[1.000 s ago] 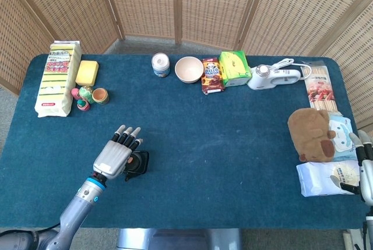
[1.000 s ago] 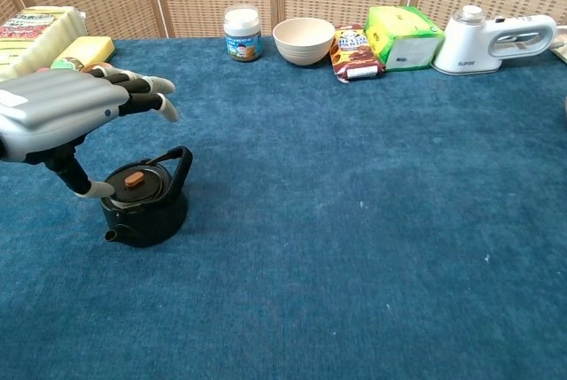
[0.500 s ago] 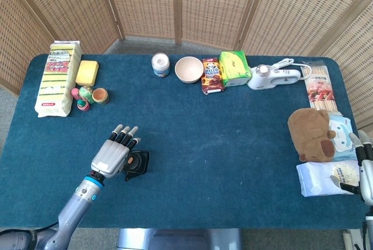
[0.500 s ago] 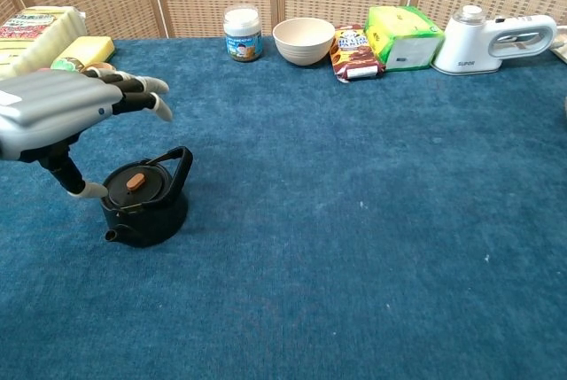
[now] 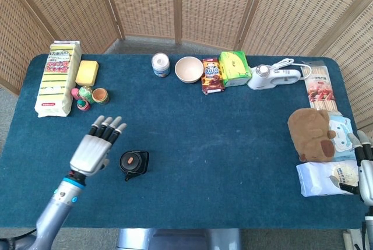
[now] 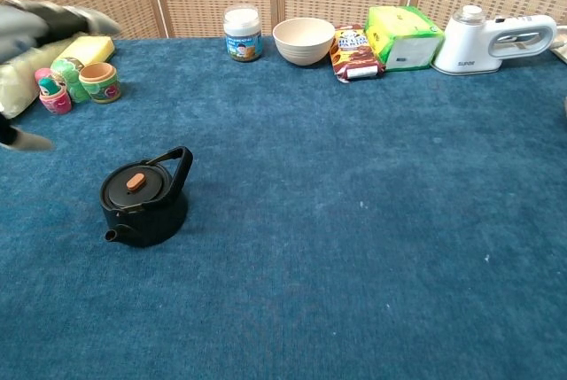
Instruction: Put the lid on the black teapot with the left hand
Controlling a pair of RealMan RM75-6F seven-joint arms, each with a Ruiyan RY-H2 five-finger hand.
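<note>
The black teapot stands on the blue table near its front left. Its lid, black with a small orange knob, sits on top of the pot, and the handle tilts to the right. My left hand hovers to the left of the teapot, apart from it, with fingers spread and nothing in it; in the chest view it is blurred at the left edge. My right hand shows only partly at the right edge of the head view, beside a white bag.
Nesting dolls and a yellow sponge lie behind the left hand. A jar, bowl, snack packs and a white appliance line the far edge. A plush toy and white bag sit at the right.
My left hand has let go of the lid, which now rests on the teapot, and has drawn away to the left and upward. The right hand has not moved.
</note>
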